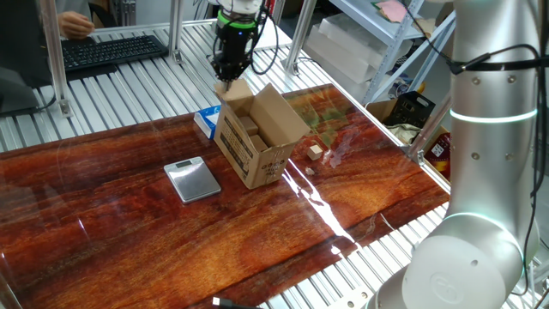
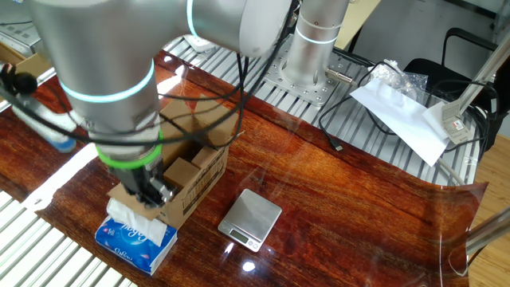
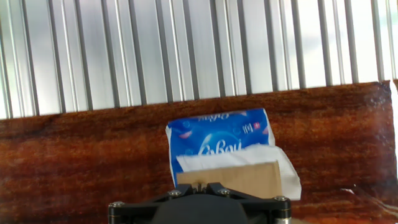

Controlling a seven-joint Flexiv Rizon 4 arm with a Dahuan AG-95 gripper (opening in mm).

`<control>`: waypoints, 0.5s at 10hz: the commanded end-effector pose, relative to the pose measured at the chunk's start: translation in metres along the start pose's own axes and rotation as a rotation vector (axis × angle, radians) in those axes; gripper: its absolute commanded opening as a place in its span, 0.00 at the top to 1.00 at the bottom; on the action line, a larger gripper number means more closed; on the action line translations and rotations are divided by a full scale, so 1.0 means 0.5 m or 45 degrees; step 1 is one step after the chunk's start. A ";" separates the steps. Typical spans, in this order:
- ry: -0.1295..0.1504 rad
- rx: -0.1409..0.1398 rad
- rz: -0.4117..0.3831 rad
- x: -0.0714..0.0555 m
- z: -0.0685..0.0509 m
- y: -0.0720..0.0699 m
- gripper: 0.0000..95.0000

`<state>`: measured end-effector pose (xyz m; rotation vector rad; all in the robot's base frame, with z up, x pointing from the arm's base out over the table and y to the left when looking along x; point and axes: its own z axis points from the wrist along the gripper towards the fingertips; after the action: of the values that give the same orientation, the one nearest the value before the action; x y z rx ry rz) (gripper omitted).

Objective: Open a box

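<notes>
One box: the box point(image 1: 257, 137) is seen on the wooden table point(image 1: 129, 240) — flaps up, interior exposed.
Gripper: the gripper point(image 1: 228, 77) is closed, right at the box's rear flap, above the carton.
Tissue packet: a blue packet point(image 2: 135, 237) lies touching the box, behind that flap.
Scale: a silver scale point(image 1: 192, 178) rests near the box — apart from it.
Block: a small block point(image 1: 316, 152) sits beside the box.

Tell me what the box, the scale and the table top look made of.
The box: brown corrugated cardboard, matte, with dark print on its side. The scale: flat square, seemingly brushed metal with a dull silver sheen, though it could be plastic. The table top: reddish wood grain under a glossy, reflective finish, possibly a clear cover sheet.
</notes>
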<state>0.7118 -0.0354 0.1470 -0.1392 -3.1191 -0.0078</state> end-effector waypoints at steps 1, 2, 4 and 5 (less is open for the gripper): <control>-0.006 0.002 0.001 -0.005 0.007 0.003 1.00; -0.006 0.003 -0.001 -0.009 0.013 0.004 1.00; -0.005 0.002 -0.007 -0.017 0.029 0.002 1.00; -0.007 0.002 -0.008 -0.018 0.030 0.002 1.00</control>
<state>0.7203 -0.0369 0.1298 -0.1249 -3.1238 -0.0041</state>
